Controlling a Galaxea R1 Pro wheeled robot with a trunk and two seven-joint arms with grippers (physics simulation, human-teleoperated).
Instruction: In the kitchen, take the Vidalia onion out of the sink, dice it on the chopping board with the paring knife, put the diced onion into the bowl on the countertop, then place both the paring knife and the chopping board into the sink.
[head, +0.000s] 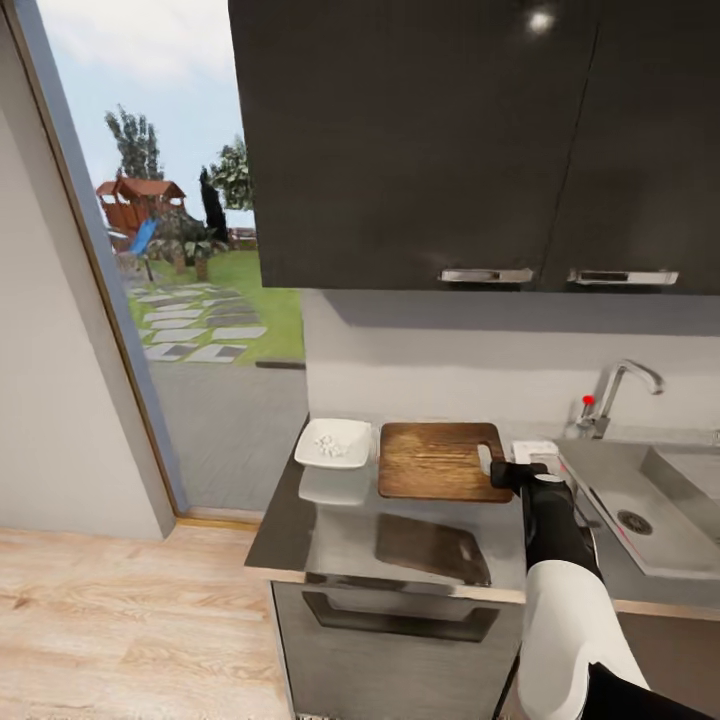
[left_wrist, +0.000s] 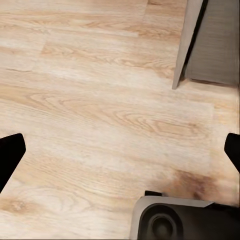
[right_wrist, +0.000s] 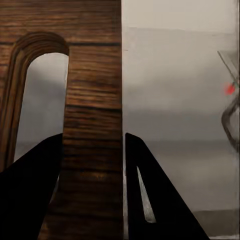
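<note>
From my head camera I look down on the countertop (head: 330, 545), where the chopping board (head: 437, 460) is held up above the surface with the bowl (head: 332, 442) just beside it on its left. The bowl holds a small heap of diced onion (head: 328, 447). To the board's right sits the sink (head: 690, 520), with its chrome tap (head: 615, 390) behind it near the wall.

My right arm reaches forward from the lower right, dark forearm stretched out over the counter, and my right gripper (head: 500, 470) meets the board at its right end, where the slot handle is. From up here I cannot see how the fingers sit on the wood.

The right wrist camera settles that. There the chopping board (right_wrist: 92, 125) runs between my two dark fingers (right_wrist: 30, 195), which flank the strip of wood between the slot and the board's end, one finger through the slot side and the other outside the edge. My right gripper (right_wrist: 92, 200) is closed on that strip, gripping the board. At the far side of that view a blurred chrome shape with a red spot is probably the tap (right_wrist: 231, 115).

My left wrist camera looks straight down at the pale wooden floor (left_wrist: 100, 110). My left gripper (left_wrist: 120, 150) hangs there with its fingertips (left_wrist: 10, 155) spread wide at opposite edges, holding nothing.
</note>
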